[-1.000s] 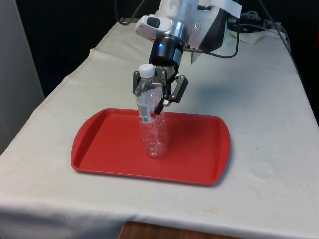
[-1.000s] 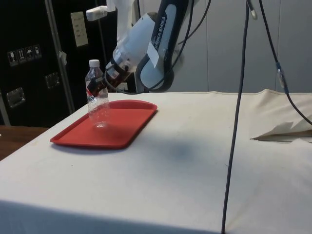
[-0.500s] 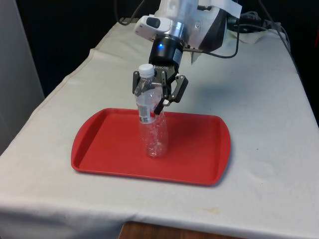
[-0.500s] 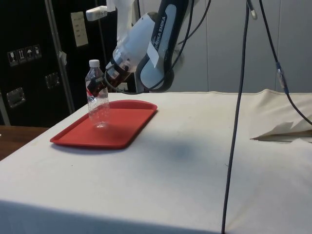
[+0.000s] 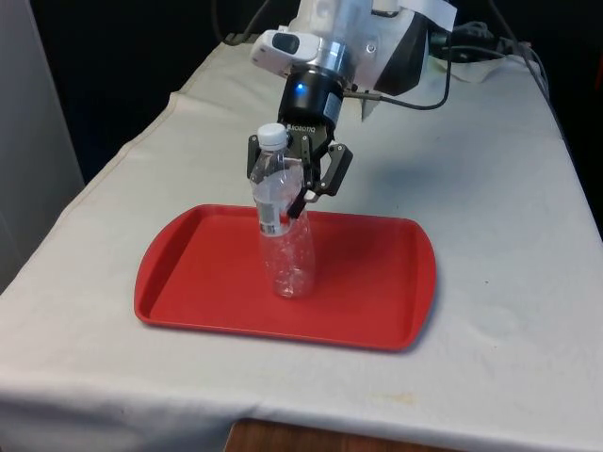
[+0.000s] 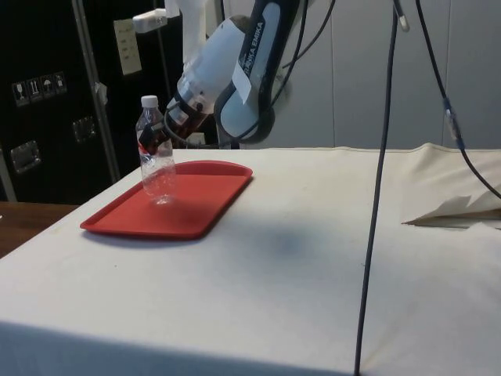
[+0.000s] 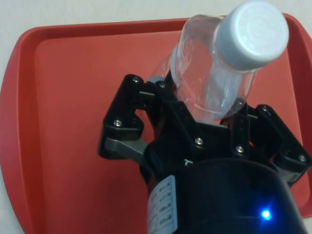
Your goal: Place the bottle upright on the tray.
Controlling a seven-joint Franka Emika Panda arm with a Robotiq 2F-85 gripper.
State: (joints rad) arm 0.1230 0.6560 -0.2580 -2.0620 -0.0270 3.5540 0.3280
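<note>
The gripper [image 5: 296,179] is clamping its 2 fingers on the bottle [image 5: 281,224], which is standing slightly tilted on the red tray [image 5: 377,282] on the table [image 5: 490,235], so next it is needing a level base, then a gentle release.

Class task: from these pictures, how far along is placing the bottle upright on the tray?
Done: the clear plastic bottle stands on the red tray, leaning slightly. In hand: the gripper brackets its upper part, fingers beside the label. Left: confirm the bottle is released and standing straight, then draw the gripper away.
</note>
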